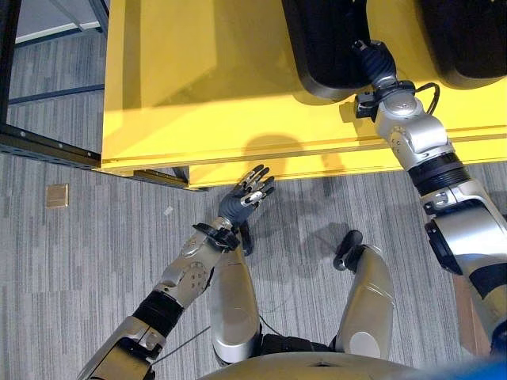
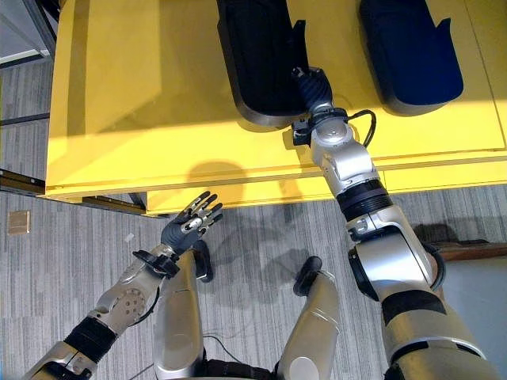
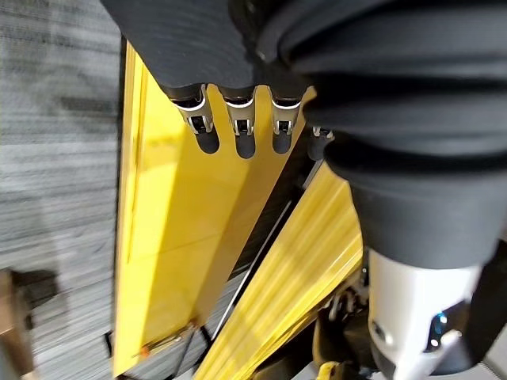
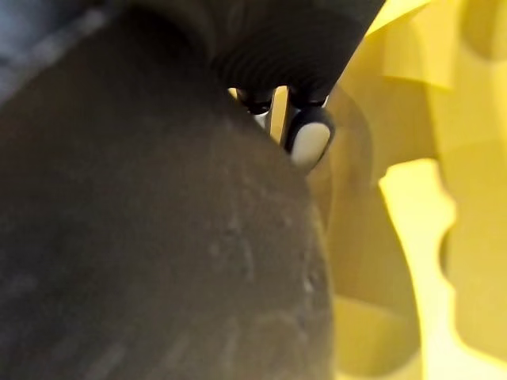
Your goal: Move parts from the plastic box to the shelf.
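Note:
Two large black moulded parts lie on a yellow plastic surface (image 2: 142, 95): one (image 2: 253, 55) near the middle, another (image 2: 408, 55) to its right. My right hand (image 2: 313, 85) reaches over the yellow front edge and grips the near right side of the middle part. In the right wrist view that black part (image 4: 158, 237) sits right against the hand, with yellow behind it. My left hand (image 2: 188, 223) hangs open over the grey carpet, just in front of the yellow edge, with straight fingers (image 3: 238, 119) and nothing in it.
A dark metal frame (image 1: 47, 146) runs along the floor at the left of the yellow surface. A small brown square (image 1: 56, 195) lies on the carpet near it. The yellow front has a stepped lower ledge (image 1: 317, 166).

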Motion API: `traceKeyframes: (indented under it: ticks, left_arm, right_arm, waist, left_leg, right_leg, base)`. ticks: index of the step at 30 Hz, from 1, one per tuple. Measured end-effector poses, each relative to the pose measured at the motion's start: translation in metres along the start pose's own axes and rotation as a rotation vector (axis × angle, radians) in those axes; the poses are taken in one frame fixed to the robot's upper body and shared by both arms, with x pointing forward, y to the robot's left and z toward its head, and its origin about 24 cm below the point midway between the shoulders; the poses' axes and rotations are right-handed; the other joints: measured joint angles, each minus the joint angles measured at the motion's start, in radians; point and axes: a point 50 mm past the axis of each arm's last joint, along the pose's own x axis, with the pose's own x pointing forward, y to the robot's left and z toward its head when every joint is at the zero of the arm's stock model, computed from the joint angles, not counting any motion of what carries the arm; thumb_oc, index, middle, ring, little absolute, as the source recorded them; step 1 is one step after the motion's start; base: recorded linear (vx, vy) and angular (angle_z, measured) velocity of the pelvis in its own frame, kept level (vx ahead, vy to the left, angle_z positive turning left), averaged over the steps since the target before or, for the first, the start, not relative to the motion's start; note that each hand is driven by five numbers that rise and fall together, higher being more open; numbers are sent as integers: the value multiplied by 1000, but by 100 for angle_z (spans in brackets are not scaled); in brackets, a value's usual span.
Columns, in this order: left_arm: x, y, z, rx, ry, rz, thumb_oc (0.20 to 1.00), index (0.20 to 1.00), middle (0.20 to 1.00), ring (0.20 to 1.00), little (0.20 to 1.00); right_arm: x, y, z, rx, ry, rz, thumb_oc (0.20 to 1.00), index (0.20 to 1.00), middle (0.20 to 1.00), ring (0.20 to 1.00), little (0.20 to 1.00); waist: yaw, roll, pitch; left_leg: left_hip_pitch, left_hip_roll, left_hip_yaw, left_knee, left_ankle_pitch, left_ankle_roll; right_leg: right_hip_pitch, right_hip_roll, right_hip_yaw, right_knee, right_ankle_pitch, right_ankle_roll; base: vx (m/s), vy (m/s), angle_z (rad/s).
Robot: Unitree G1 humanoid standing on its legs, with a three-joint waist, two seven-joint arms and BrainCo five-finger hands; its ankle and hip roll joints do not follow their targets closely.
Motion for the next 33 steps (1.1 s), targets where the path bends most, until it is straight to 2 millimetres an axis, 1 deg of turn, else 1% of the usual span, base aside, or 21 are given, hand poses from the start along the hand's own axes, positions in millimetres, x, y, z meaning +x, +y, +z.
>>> traceKeyframes:
  ticks: [7,11,20,22,24,25,26,33]
  left_arm:
    - [8,-3,7,14,-19,7,1000,1000,1000,1000,1000]
    - [8,-2,7,14,-19,12,1000,1000,1000,1000,1000]
    - [8,-2,8,15,-21,21,1000,1000,1000,1000,1000]
    - [8,-1,8,15,-16,28,1000,1000,1000,1000,1000]
    - [9,-1,9,15,-13,28,1000,1000,1000,1000,1000]
    - [9,-1,9,13,-13,28,1000,1000,1000,1000,1000]
    - [9,-1,8,6,-13,28,1000,1000,1000,1000,1000]
    - [8,0,7,-5,-8,33,1000,1000,1000,1000,1000]
  right_arm:
    - [1,1,4,-1,-18,-5,200,200,200,200,200]
    - [1,5,4,-7,-28,-18,200,200,200,200,200]
    - [1,6,4,-24,-32,-19,200,200,200,200,200]
    - [2,9,4,-26,-27,-17,200,200,200,200,200]
    - [4,11,6,-39,-23,-14,642,642,642,642,642]
    - [5,11,7,-45,-24,-14,890,890,890,890,890]
    - [5,12,7,-45,-24,-12,1000,1000,1000,1000,1000]
    - [5,15,1,-40,-4,-6,1000,1000,1000,1000,1000]
  waist:
    - [1,-4,1]
    - [-1,-5,1]
    - [0,-7,0]
    - [-1,-8,-1]
    - [-2,-10,-2]
    - [-3,-11,-2]
    - [-2,-14,-4]
    - [-2,-14,-4]
  left_leg:
    - [-5,4,2,0,-2,1]
    - [-5,6,2,-1,-2,0]
    - [-4,8,4,-8,0,-1]
    - [1,8,6,-17,3,-2]
    - [3,8,8,-26,8,-2]
    - [3,8,8,-33,12,-3]
    - [7,7,8,-44,20,-7]
    - [41,4,21,-85,40,-10]
  right_leg:
    - [-6,4,0,-1,1,3]
    - [-7,6,0,-1,1,3]
    - [-9,10,1,-4,-1,2]
    - [-6,12,1,-9,-1,3]
    - [-5,14,0,-14,1,3]
    - [-5,15,-2,-16,1,3]
    - [-5,17,-4,-17,0,1]
    - [14,23,-6,-42,12,-7]
  base:
    - [0,0,0]
    - [0,0,0]
    - [0,0,0]
    - [0,0,0]
    - [0,0,0]
    - [0,0,0]
    - [0,0,0]
    - [-10,4,-2]
